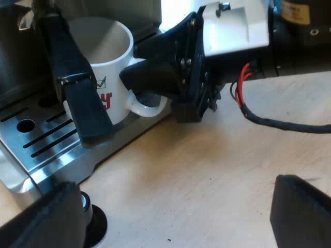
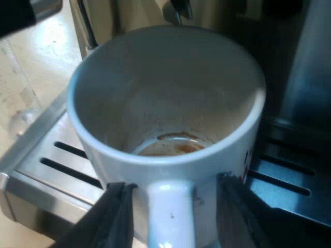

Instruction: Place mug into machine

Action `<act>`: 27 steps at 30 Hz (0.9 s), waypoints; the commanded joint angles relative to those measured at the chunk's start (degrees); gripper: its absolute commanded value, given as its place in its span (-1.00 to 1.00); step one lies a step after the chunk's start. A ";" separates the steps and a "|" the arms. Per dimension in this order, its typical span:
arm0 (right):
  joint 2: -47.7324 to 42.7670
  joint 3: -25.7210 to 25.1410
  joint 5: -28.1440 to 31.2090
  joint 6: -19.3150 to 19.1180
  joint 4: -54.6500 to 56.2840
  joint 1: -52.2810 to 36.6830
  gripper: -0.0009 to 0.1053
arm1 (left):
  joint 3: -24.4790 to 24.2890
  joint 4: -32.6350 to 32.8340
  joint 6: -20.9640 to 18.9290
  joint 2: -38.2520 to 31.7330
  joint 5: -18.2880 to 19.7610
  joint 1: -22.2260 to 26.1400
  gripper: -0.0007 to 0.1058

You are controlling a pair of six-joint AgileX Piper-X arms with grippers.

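Observation:
A white mug with red and green print stands on the espresso machine's slotted drip tray. Its handle points away from the machine. My right gripper is at that handle, one black finger on each side, and a strip of mug wall shows between each finger and the handle. The mug is empty apart from a brown coffee ring on its bottom. My left gripper hangs open over the wooden table beside the machine and holds nothing.
A black bar crosses in front of the mug. The metal drip tray ends in a rounded corner above the table. The machine's dark front rises close behind the mug. A clear measuring glass stands beside the tray.

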 commanded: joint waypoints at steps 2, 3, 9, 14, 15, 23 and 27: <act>-2.97 -0.72 0.38 1.54 0.22 0.16 -0.23 | -0.36 -0.36 -0.11 -0.04 0.10 -0.25 0.50; -3.31 -0.72 0.38 1.54 0.23 0.16 -0.23 | -0.36 -0.36 -0.11 -0.04 0.10 -0.25 0.50; -7.05 -0.72 0.68 1.54 3.90 0.16 -0.23 | -0.36 -0.36 -0.11 -0.04 0.10 -0.25 0.50; -11.29 -0.72 4.64 1.54 11.52 0.16 -0.23 | -0.36 -0.36 -0.11 -0.04 0.10 -0.25 0.50; -11.78 -0.72 4.67 1.54 12.36 0.16 -0.23 | -0.36 -0.36 -0.11 -0.04 0.10 -0.25 0.50; -16.93 0.86 4.45 1.54 17.46 3.00 -0.23 | -0.36 -0.36 -0.11 -0.04 0.10 -0.25 0.50; -18.93 4.61 6.68 1.54 17.33 5.03 -0.23 | -0.36 -0.36 -0.11 -0.04 0.10 -0.25 0.50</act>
